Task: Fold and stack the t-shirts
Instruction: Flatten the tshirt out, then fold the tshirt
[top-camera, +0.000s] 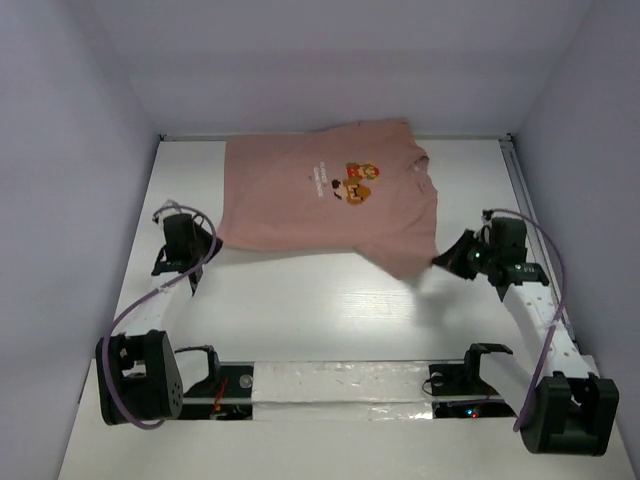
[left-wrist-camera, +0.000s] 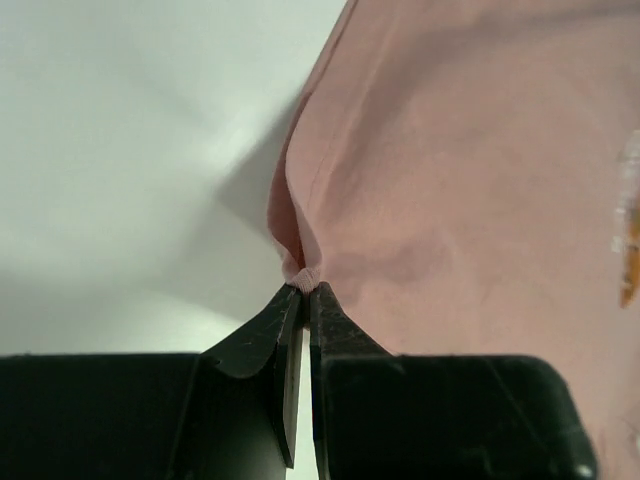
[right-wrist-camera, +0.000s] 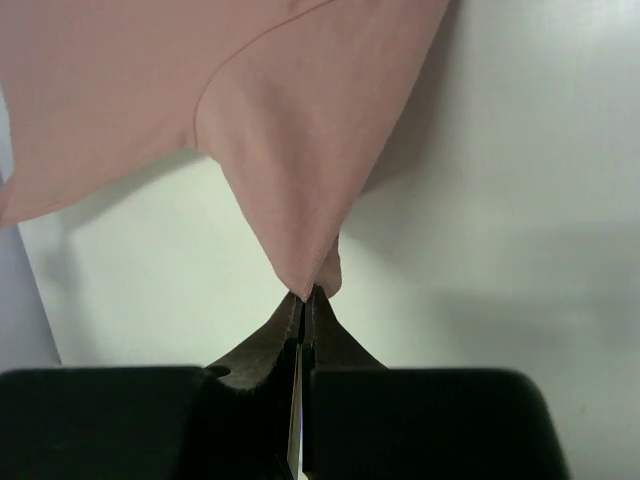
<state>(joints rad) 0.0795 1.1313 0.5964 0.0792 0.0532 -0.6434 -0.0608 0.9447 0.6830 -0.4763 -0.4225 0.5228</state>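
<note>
Edges of the pink t-shirt (top-camera: 320, 200) are pinched by the tightly closed left hand (top-camera: 206, 246) and right hand (top-camera: 444, 259) over the white tabletop (top-camera: 300, 310).

The left arm (top-camera: 152, 298) reaches forward on its side, the left gripper (left-wrist-camera: 305, 288) pinched tight on a hem corner of the t-shirt (top-camera: 320, 200). The right arm (top-camera: 540, 318) extends likewise. The right gripper (right-wrist-camera: 303, 295) has its fingers clamped on a sleeve tip.

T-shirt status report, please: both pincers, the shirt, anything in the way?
Left pincer shut on t-shirt hem corner. Right pincer shut on near sleeve tip. Shirt spread out, print up, not yet folded. Nothing seen blocking.
</note>
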